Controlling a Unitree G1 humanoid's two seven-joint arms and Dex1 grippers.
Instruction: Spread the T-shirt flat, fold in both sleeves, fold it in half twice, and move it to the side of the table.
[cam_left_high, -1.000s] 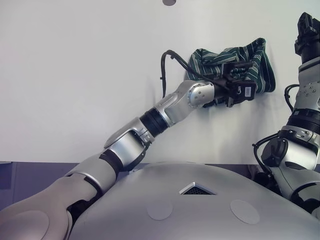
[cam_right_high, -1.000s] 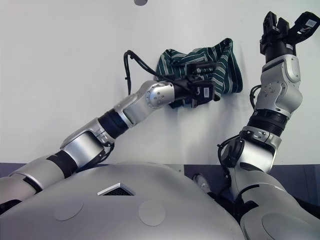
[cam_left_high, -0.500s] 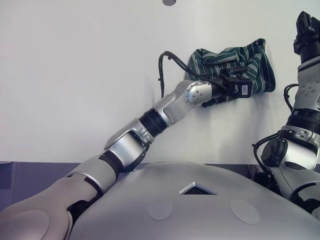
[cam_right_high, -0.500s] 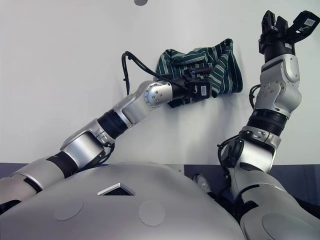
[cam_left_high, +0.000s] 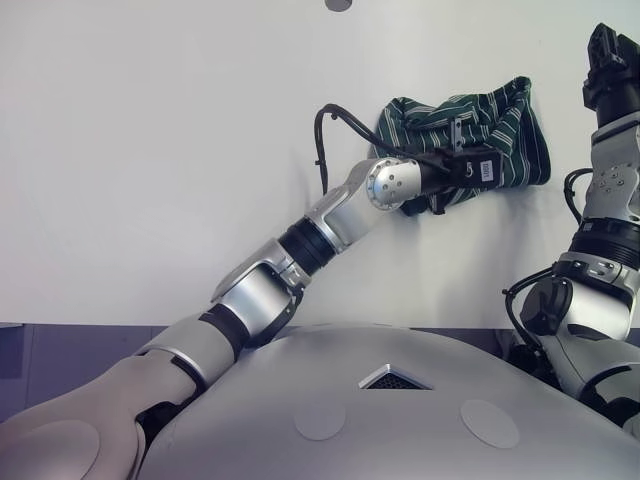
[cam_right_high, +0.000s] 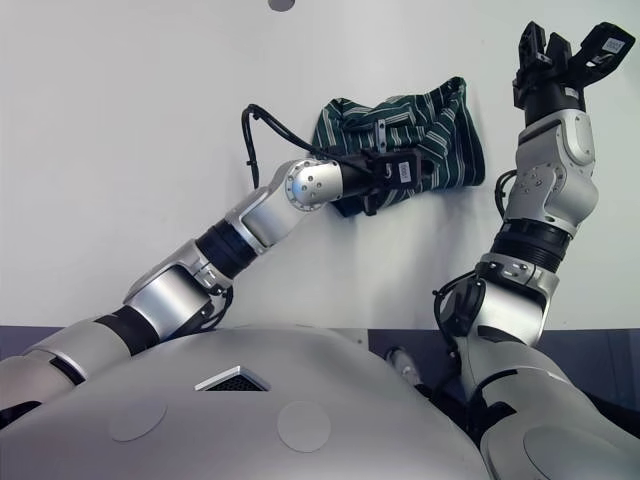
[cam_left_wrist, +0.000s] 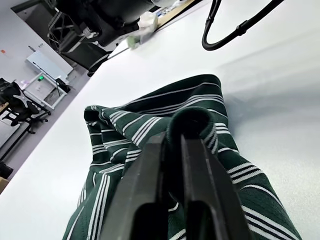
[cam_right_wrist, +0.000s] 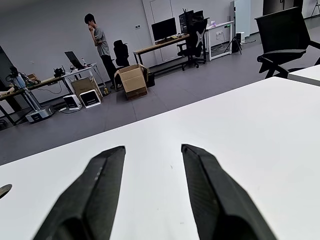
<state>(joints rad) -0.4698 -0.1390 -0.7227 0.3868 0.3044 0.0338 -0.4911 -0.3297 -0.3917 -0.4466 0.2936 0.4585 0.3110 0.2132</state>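
Note:
A dark green T-shirt (cam_left_high: 505, 125) with white stripes lies crumpled on the white table (cam_left_high: 150, 150), far out and toward the right. My left gripper (cam_left_high: 458, 158) is closed on the shirt's near edge. In the left wrist view its two black fingers (cam_left_wrist: 150, 185) are close together, shut on a raised fold of the T-shirt (cam_left_wrist: 189, 117). My right gripper (cam_right_high: 566, 42) is held up above the table to the right of the shirt, apart from it, open with nothing between its fingers (cam_right_wrist: 102, 185).
A black cable (cam_left_high: 325, 140) loops from my left wrist over the table beside the shirt. A small dark round spot (cam_left_high: 338, 4) sits at the table's far edge. The table's left half is bare white surface. Office chairs and desks stand beyond the table.
My left gripper has rolled at the wrist and shifted slightly farther onto the shirt, pulling up a fold. The right arm has barely moved.

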